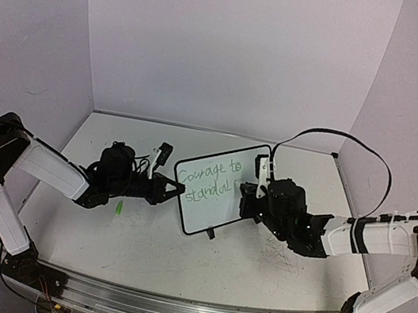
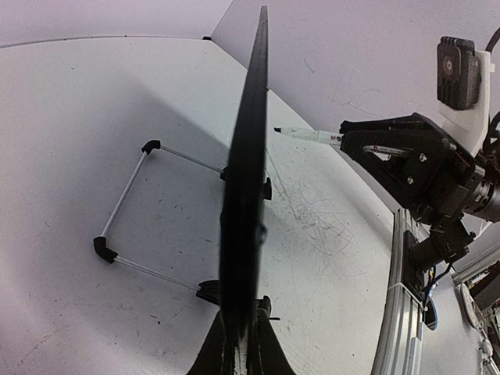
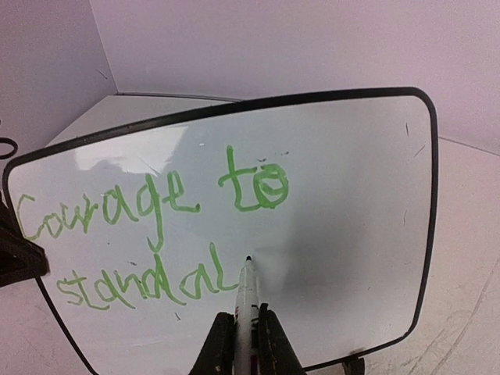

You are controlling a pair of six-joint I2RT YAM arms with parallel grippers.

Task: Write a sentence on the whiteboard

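Whiteboard (image 1: pixel 220 211) upright mid-table, left edge clamped by L gripper (image 2: pixel 244 348). R gripper (image 3: pixel 244 324) clamped on marker (image 3: pixel 248 285). Marker axis points into board face, tip just right of sentence (image 3: pixel 148 234) end "al"; contact unclear.

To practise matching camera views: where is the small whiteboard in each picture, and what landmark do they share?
Top view: whiteboard at centre, turned at an angle.
Left wrist: whiteboard edge-on, a dark upright strip mid-frame.
Right wrist: whiteboard face-on, filling most of the frame.
Shared landmark: the right gripper holding the pen.
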